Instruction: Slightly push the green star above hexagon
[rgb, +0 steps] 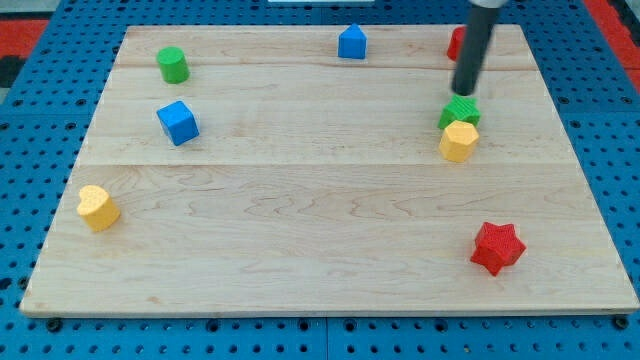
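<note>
The green star (460, 111) lies at the view's right, touching the upper edge of the yellow hexagon (459, 141) just below it. My tip (465, 93) is at the end of the dark rod that comes down from the view's top. It stands right at the star's upper edge, about touching it.
A red block (456, 43) sits partly hidden behind the rod near the top right. A blue pentagon-like block (352, 42) is at top centre, a green cylinder (173, 65) and blue cube (178, 122) at upper left, a yellow block (97, 208) at left, a red star (497, 247) at lower right.
</note>
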